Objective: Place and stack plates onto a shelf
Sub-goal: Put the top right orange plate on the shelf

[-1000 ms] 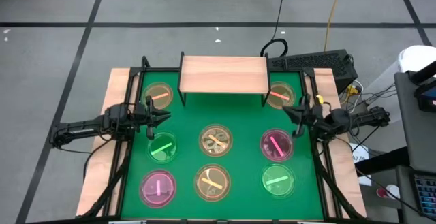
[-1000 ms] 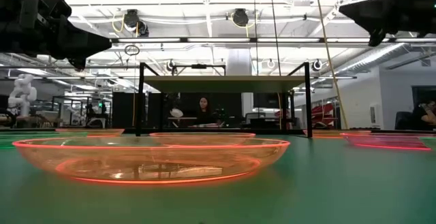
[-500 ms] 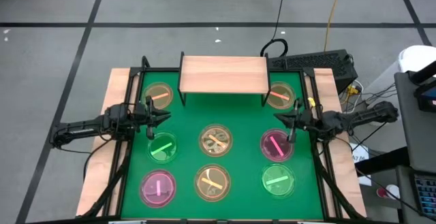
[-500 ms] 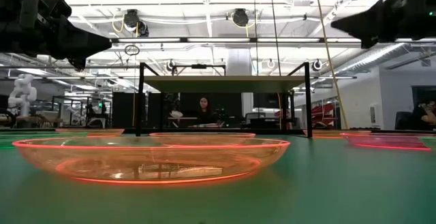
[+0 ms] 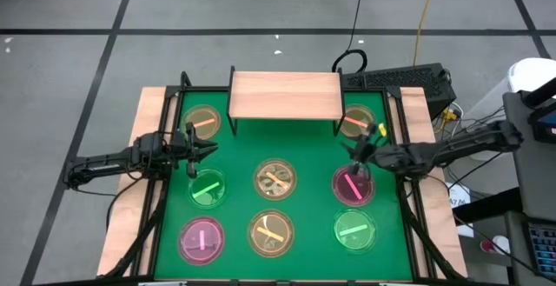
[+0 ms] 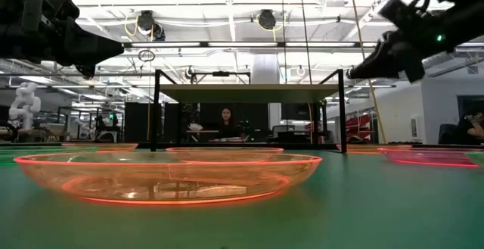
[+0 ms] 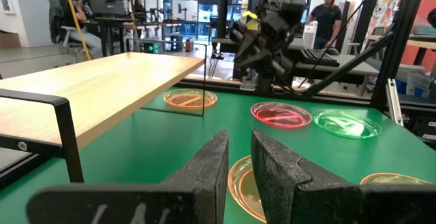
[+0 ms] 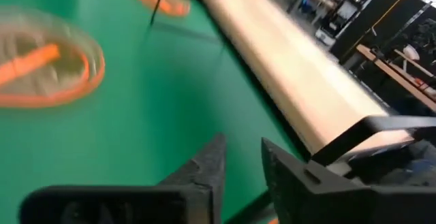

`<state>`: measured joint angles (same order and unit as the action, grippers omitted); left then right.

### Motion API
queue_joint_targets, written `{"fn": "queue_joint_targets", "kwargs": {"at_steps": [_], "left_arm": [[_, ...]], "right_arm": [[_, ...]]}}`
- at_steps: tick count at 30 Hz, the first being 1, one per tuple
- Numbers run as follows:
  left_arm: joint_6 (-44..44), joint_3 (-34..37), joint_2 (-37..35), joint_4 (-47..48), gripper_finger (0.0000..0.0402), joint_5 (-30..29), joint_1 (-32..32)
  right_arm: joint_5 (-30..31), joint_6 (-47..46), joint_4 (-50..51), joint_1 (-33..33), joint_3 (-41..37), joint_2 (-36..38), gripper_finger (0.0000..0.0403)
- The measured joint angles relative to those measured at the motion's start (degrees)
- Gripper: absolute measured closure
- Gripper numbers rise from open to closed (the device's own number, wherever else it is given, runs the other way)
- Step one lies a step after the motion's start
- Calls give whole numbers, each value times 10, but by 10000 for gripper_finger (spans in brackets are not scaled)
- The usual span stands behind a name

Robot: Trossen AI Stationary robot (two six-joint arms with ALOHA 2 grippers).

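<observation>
Several round plates lie flat on the green mat [image 5: 304,151]: amber ones [image 5: 202,121] [image 5: 356,123] beside the shelf's legs, a pink plate [image 5: 351,184], green ones and more amber ones nearer. The light-wood shelf [image 5: 284,95] stands on black legs at the far edge, its top bare. My right gripper [image 5: 358,157] hangs open in the air over the pink plate's far rim, tilted slightly down, touching nothing; its fingers [image 8: 243,159] show a gap. My left gripper [image 5: 201,145] waits open at the mat's left side, level and well above the mat [image 7: 240,159].
A black frame [image 5: 165,190] borders the mat on both sides. A keyboard and cables [image 5: 400,79] lie behind the table's far right corner. People sit in the room beyond the shelf [image 6: 225,120]. Bare mat lies between the shelf and the middle row of plates.
My right gripper has swung out from the table's right side toward the middle and a little toward the near edge, sinking, rolling about its own line and tipping its fingers downward, until it hangs over the pink plate's far rim. No plate has moved.
</observation>
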<state>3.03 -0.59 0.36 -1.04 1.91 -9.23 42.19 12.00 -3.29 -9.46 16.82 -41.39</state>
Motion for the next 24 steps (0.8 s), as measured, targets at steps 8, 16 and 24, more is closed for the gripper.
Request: {"fn": "queue_joint_targets", "kwargs": {"at_steps": [8,16,24], "left_arm": [[0,0,0,0,330,0,0],[0,0,0,-1,330,0,0],[0,0,0,-1,330,0,0]], "right_arm": [[52,-80,58,24,1,-86,263],[13,-209,142,82,1,-136,262],[-24,-228,198,126,1,-152,262]]}}
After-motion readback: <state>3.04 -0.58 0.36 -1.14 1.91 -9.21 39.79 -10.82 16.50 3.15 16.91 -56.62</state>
